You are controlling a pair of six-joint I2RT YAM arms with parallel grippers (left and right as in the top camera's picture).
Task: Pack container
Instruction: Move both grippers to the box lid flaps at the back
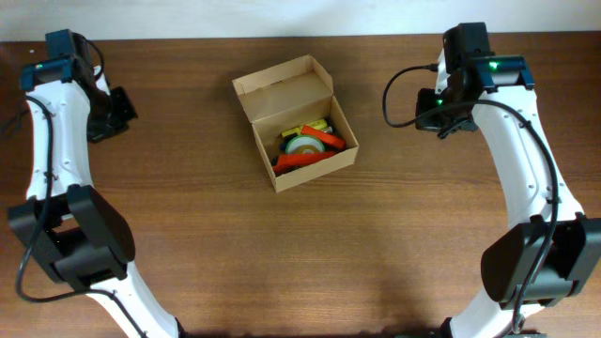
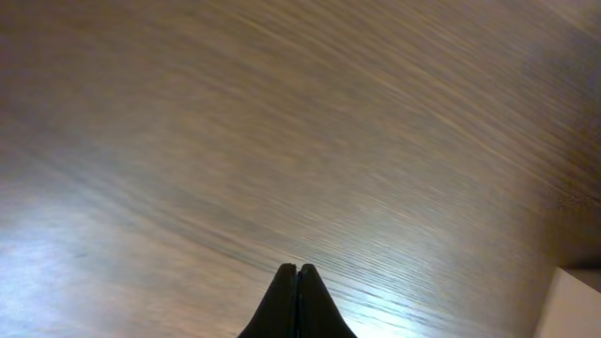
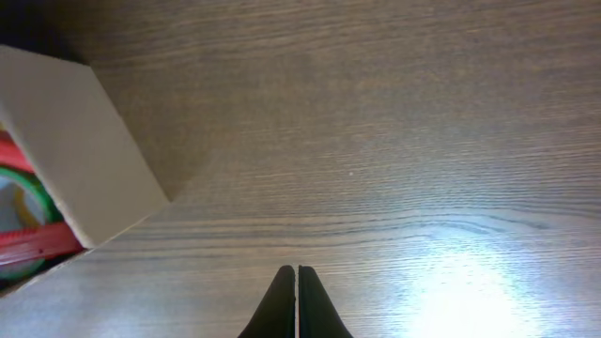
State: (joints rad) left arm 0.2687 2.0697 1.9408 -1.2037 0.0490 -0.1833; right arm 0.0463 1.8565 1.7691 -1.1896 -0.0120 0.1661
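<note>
The container (image 1: 331,161) is a plain brown cardboard box at the table's middle back, its flap lid (image 1: 282,80) hinged open toward the back. Inside lie a green tape roll (image 1: 304,144), red and orange strips and yellow items. In the right wrist view its side wall (image 3: 80,155) shows at the left, with red and green contents (image 3: 19,211) behind it. My left gripper (image 2: 298,269) is shut and empty over bare wood at the far left back. My right gripper (image 3: 297,271) is shut and empty, to the right of the box.
The wooden table (image 1: 300,253) runs to a white wall at the back edge. A pale corner (image 2: 573,305) shows at the lower right of the left wrist view. Both arm bases stand at the front edge.
</note>
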